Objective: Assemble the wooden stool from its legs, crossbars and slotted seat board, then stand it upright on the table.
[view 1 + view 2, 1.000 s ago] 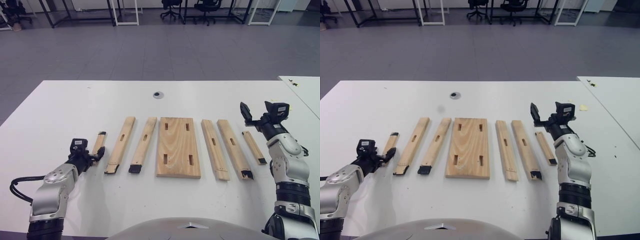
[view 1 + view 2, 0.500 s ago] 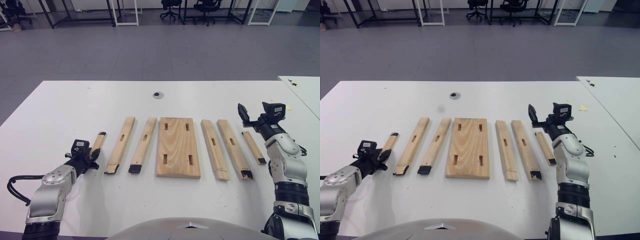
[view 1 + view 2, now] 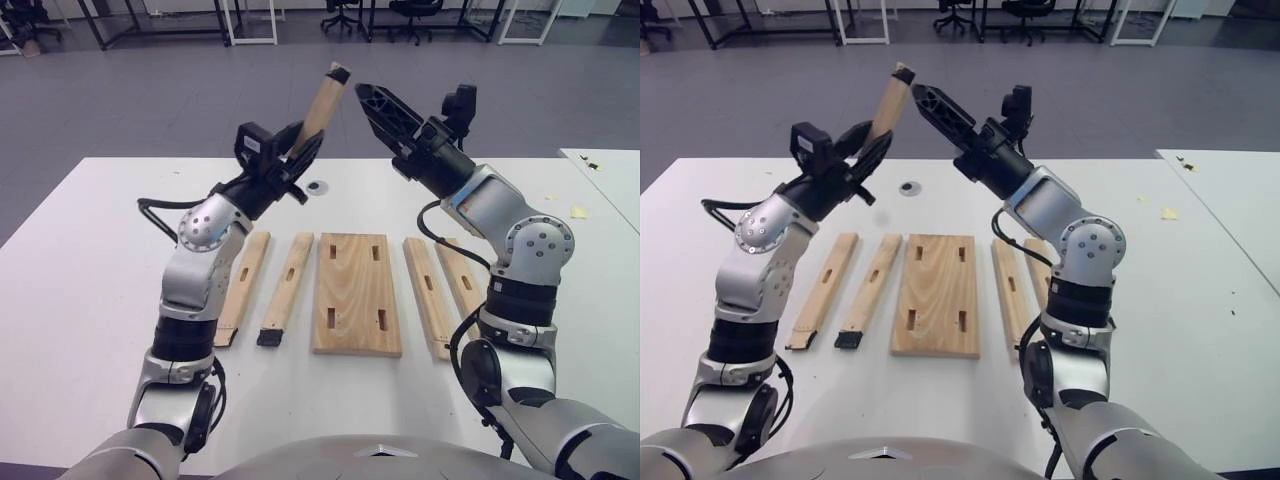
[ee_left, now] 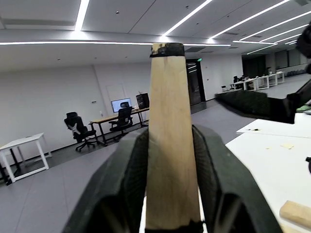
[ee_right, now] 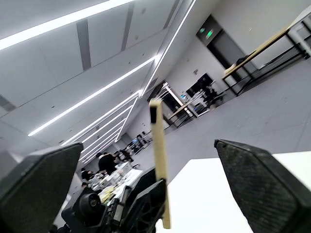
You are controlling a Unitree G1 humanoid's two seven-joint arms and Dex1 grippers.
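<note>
**Left wrist view: crossbar aloft, slip risk**

Your likeliest fault, as I judge it: the right jaws, spread wide just beside the free dark-tipped end, close off-centre and lever the crossbar (image 4: 166, 121) loose. That would drop it towards the seat board (image 3: 357, 292) on the bench (image 3: 100, 260). The left jaws pinch the crossbar by its lower part. Its upper part stands clear above them, tilted, high over the bench.

seat board (image 3: 356, 293) pale bare wood (table (image 3: 100, 250) smooth, matt)
</note>
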